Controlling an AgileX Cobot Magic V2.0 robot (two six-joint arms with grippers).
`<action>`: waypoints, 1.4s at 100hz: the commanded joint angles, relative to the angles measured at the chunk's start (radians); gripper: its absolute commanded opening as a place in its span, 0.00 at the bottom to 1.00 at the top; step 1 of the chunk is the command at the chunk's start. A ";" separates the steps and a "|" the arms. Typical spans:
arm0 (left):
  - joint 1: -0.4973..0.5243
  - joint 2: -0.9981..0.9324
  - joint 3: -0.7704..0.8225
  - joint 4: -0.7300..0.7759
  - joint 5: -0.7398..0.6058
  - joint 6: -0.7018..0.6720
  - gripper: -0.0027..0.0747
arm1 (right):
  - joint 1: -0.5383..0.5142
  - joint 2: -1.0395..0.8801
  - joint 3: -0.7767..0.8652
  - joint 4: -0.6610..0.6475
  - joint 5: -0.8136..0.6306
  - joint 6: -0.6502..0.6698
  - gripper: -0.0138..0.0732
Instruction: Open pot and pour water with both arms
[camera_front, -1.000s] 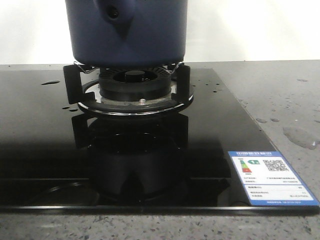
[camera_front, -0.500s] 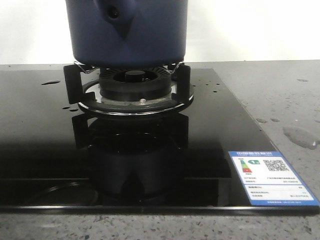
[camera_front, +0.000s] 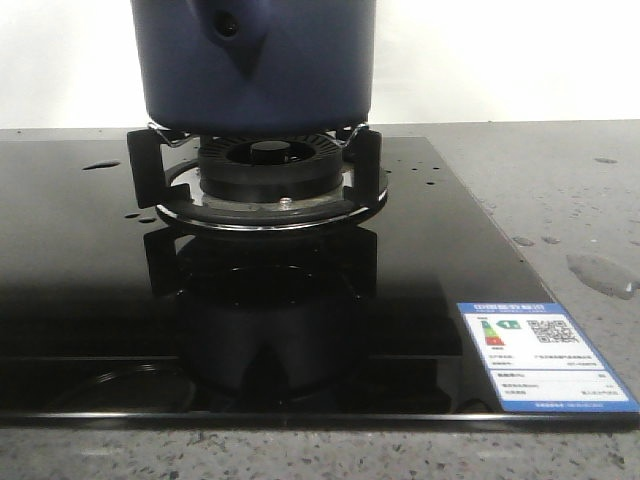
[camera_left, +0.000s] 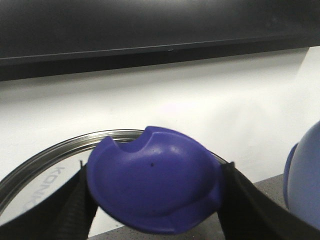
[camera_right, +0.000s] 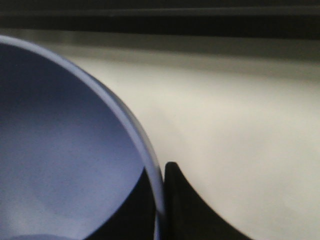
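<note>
While pot (camera_front: 258, 65) sits on burner (camera_front: 262, 170), L tool (camera_left: 155, 200) clamps lid knob (camera_left: 155, 187); R tool grip unclear.

My left gripper (camera_left: 155, 200) has its black fingers (camera_left: 65, 210) closed on either side of a rounded blue plastic knob (camera_left: 155, 187), gripping it. My right gripper shows dark fingers on both sides of a blue container's (camera_right: 60, 150) rim; I can't judge its jaws. Neither arm appears in my front view.
</note>
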 joint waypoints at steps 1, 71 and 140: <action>0.002 -0.027 -0.041 -0.054 -0.013 0.004 0.44 | -0.001 -0.036 -0.028 -0.011 -0.133 -0.002 0.11; 0.002 -0.027 -0.041 -0.054 -0.013 0.004 0.44 | 0.011 -0.036 0.108 -0.115 -0.586 -0.002 0.11; 0.002 -0.027 -0.041 -0.055 -0.013 0.004 0.44 | 0.011 -0.036 0.108 -0.138 -0.661 0.008 0.11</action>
